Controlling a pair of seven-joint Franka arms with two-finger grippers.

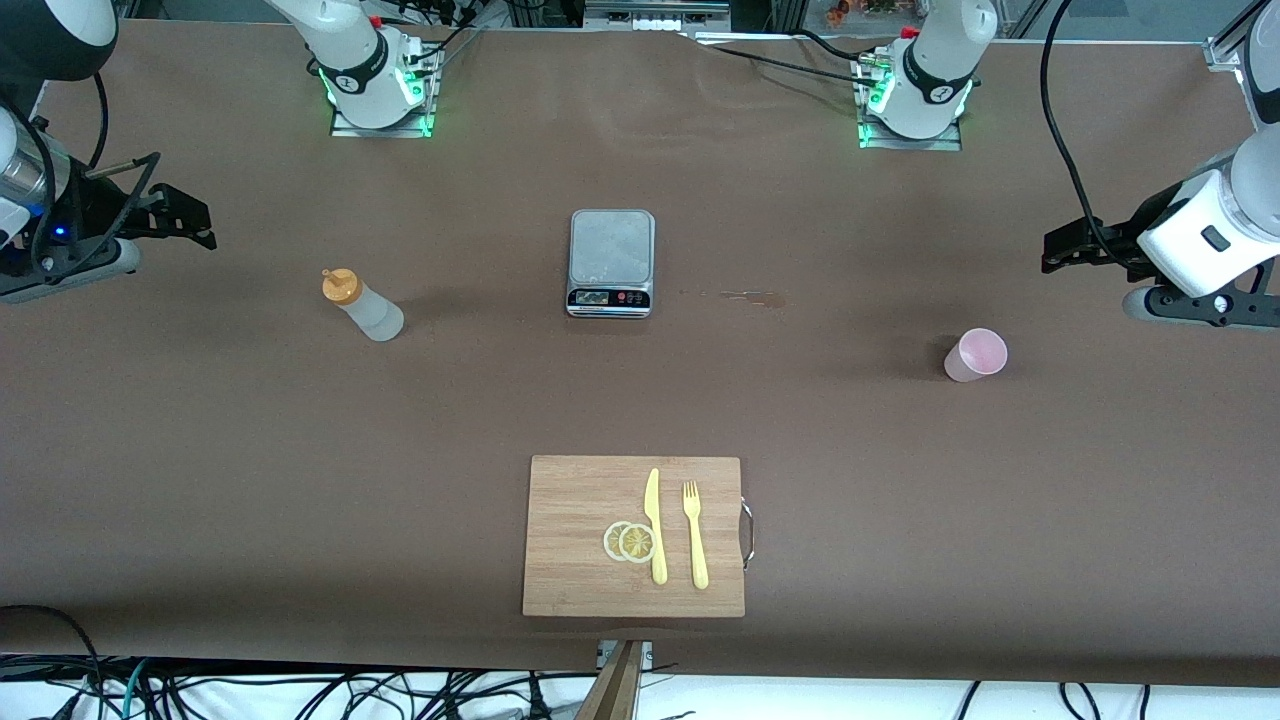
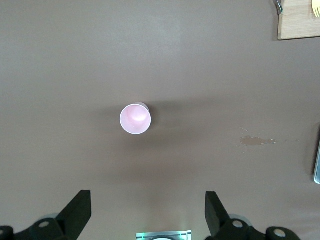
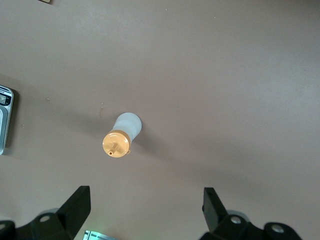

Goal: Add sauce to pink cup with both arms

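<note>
Sauce: the sauce bottle (image 1: 363, 305) is standing upright on the brown desk (image 1: 200, 450) toward the right arm's end, orange cap up, with bare desk all around it.
Pink cup: the pink cup (image 1: 975, 355) is standing upright and mouth up toward the left arm's end, well apart from the bottle, with nothing touching it.
Left pincer: the left pincer (image 2: 147, 212) is hanging over the desk near the cup, its fingers spread wide and holding nothing.
Right pincer: the right pincer (image 3: 145, 210) is hanging over the desk near the bottle, likewise spread wide and holding nothing.
Between them: a grey kitchen scale (image 1: 611, 262) is sitting mid-desk, between bottle and cup and a little farther from the front camera than both; a small brownish stain (image 1: 752, 296) is lying just beside it on the cup's side.
Nearer the front camera: a wooden cutting board (image 1: 570, 500) is carrying two lemon slices (image 1: 630, 542), a yellow knife (image 1: 655, 525) and a yellow fork (image 1: 695, 535), well apart from bottle and cup.
</note>
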